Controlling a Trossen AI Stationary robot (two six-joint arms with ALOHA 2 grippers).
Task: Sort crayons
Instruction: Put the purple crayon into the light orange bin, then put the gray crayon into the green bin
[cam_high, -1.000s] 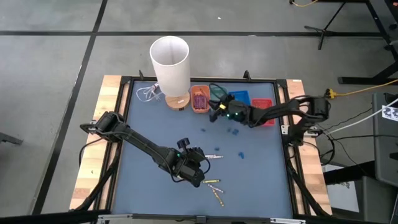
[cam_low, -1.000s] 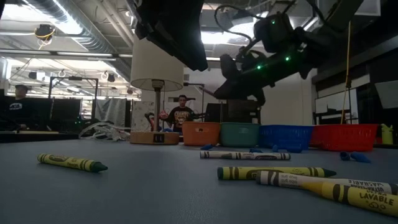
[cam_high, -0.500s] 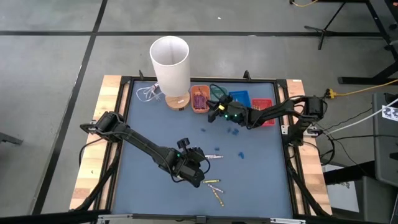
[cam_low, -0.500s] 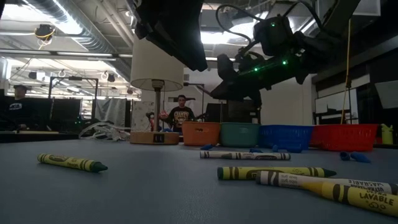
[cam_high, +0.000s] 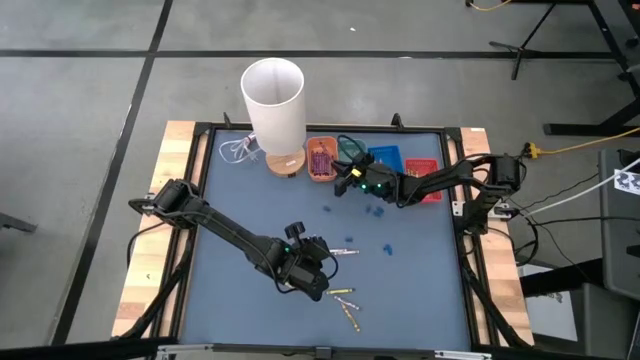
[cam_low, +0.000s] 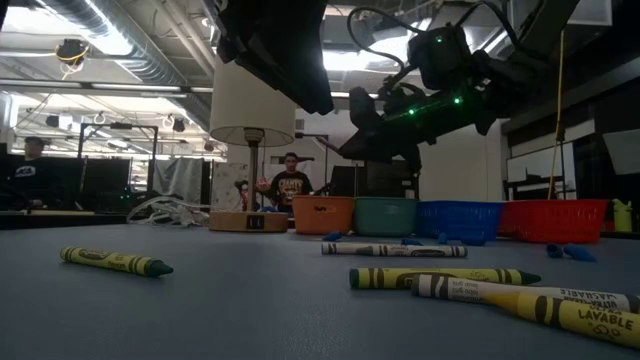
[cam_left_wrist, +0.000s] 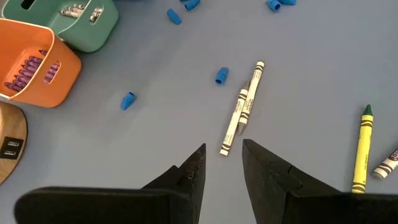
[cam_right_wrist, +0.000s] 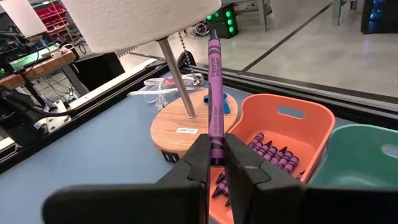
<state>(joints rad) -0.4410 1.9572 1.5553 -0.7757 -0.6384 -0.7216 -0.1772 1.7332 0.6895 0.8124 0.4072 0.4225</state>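
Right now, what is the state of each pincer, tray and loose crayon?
Right pincer: shut on purple crayon, upright over orange tray.
Left pincer: open, empty, above two white crayons.
Orange tray: holds purple crayons.
Green tray: holds pale crayons.
Yellow crayon: lying loose on table.

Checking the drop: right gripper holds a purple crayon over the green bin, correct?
Not green. The right wrist view shows the right gripper shut on the purple crayon over the orange bin, which already holds purple crayons; the green bin sits beside it.
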